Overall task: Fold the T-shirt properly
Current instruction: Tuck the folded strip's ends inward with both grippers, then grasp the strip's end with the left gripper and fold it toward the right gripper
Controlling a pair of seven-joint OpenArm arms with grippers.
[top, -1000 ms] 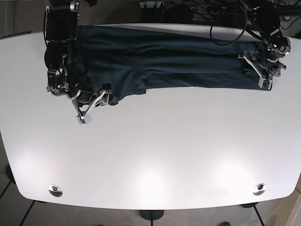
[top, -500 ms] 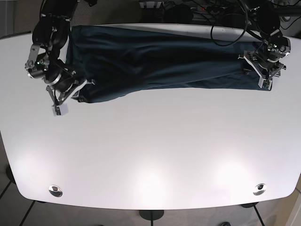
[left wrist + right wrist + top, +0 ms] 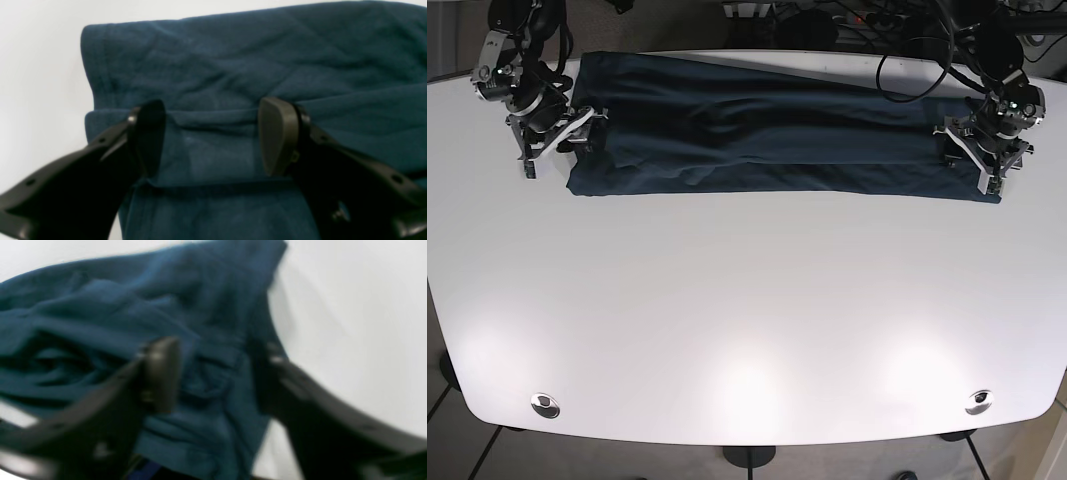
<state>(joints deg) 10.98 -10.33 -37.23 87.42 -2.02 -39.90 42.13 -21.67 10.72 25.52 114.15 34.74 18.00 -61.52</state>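
The dark blue T-shirt (image 3: pixel 772 140) lay folded into a long band across the far part of the white tabletop (image 3: pixel 747 320). The left pincer (image 3: pixel 213 136) stood released over one end, pads spread above a fold. The right pincer (image 3: pixel 217 373), blurred, hung released over the rumpled other end.

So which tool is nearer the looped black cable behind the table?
Left. The left tool sits close to the cable; the right tool is at the T-shirt's far end.
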